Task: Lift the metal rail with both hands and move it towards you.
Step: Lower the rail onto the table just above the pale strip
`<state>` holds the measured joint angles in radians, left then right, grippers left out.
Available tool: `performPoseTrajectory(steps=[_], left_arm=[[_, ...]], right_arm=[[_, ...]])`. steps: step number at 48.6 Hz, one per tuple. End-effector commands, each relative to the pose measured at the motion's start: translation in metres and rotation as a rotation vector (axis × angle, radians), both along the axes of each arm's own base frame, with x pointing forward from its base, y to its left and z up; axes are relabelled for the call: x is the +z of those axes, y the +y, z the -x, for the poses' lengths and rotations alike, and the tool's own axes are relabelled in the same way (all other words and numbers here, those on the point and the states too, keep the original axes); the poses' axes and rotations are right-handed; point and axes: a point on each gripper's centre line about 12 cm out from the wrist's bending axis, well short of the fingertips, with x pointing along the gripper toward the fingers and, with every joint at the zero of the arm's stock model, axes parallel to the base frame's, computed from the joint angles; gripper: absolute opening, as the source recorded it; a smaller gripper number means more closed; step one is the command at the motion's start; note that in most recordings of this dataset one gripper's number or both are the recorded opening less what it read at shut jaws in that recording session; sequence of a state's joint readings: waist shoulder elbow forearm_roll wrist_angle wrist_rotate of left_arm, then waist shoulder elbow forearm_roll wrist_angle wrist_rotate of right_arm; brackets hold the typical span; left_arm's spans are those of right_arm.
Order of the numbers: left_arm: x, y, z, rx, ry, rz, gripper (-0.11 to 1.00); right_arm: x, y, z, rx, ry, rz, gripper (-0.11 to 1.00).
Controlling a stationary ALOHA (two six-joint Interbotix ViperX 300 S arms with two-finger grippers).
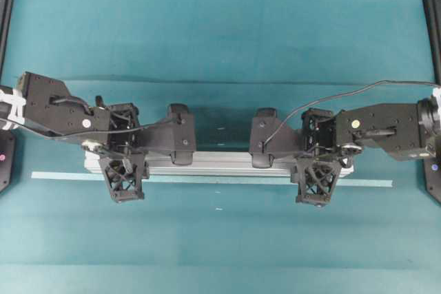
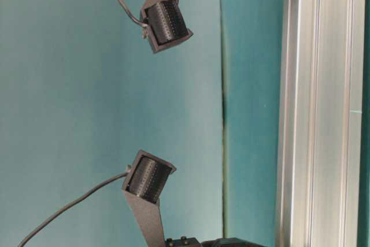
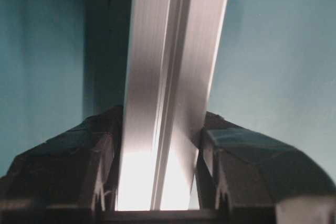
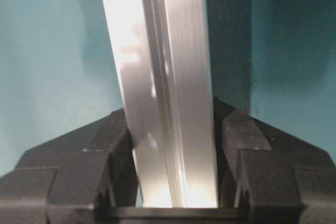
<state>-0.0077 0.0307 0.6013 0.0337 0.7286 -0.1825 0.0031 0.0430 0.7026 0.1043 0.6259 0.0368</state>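
The metal rail [image 1: 220, 163] is a long silver grooved bar lying left to right across the teal table [image 1: 220, 46]. My left gripper [image 1: 122, 162] straddles it near its left end, and my right gripper [image 1: 315, 163] near its right end. In the left wrist view the rail [image 3: 168, 51] runs up between the black fingers, and the left gripper [image 3: 160, 129] is shut on its sides. The right wrist view shows the same: the rail [image 4: 157, 35] is clamped in the right gripper [image 4: 170, 124]. A dark shadow lies beside it. The table-level view shows the rail [image 2: 321, 108] at the right.
A thin pale tape strip [image 1: 375, 183] lies on the table just in front of the rail and reaches past both its ends. Black frame posts [image 1: 433, 18] stand at the side edges. Both wrist cameras [image 2: 165, 21] hang over the table behind the rail.
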Motion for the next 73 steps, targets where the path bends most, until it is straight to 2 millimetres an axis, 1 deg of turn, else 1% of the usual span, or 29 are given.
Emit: performPoseTrajectory(steps=[1,7,21,34,51,57,73], left_arm=[[0.008,0.002,-0.007,0.072,-0.052,0.017,0.3],[0.007,-0.001,-0.008,0.074,-0.06,0.021,0.3],[-0.001,0.001,-0.003,0.063,-0.059,0.017,0.3],[-0.003,0.002,-0.005,0.046,-0.074,0.014,0.3],[-0.001,0.013,-0.007,0.074,-0.082,0.011,0.3],[0.0,0.013,-0.007,0.074,-0.084,0.01,0.3],[-0.001,0.015,-0.007,-0.001,-0.088,-0.01,0.3]], right_arm=[[0.0,0.007,-0.004,0.014,-0.018,-0.003,0.42],[-0.003,0.006,-0.005,0.01,-0.024,-0.003,0.42],[-0.007,0.006,-0.006,0.01,-0.019,-0.001,0.42],[-0.008,0.006,-0.005,0.008,-0.016,-0.002,0.42],[-0.007,0.006,-0.006,0.003,-0.018,-0.003,0.42],[-0.007,0.006,-0.006,0.003,-0.018,-0.003,0.42],[-0.008,0.006,-0.005,0.001,-0.016,-0.005,0.42]])
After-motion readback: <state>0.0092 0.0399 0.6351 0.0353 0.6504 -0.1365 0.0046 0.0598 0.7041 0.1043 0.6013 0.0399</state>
